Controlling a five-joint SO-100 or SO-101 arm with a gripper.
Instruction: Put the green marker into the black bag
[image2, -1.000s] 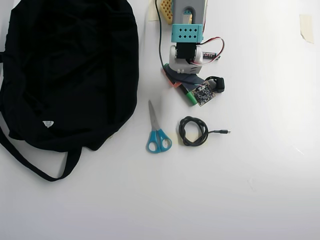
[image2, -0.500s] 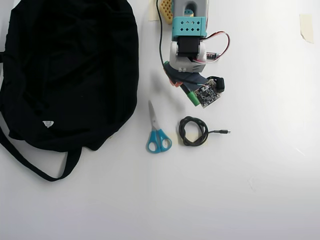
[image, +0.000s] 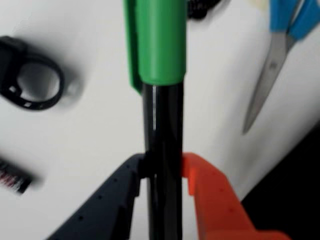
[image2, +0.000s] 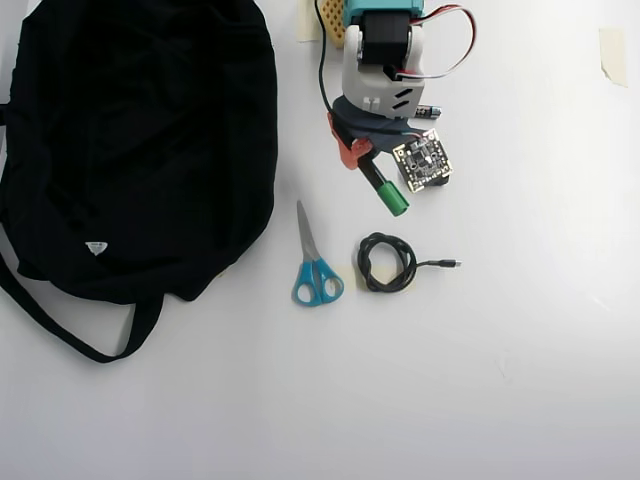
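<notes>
White table; end effector pinching green marker: glossy black barrel, bright green cap.

Gripper: we see our dark finger and orange finger pressed against the barrel from either side.
Green marker: upright in our frame, green cap at top, glossy black barrel below.
Scissors: upper right, blue handles, blade pointing down.
Black ring: we find it at left, blurred.
Black bag: dark area at lower right.
</notes>
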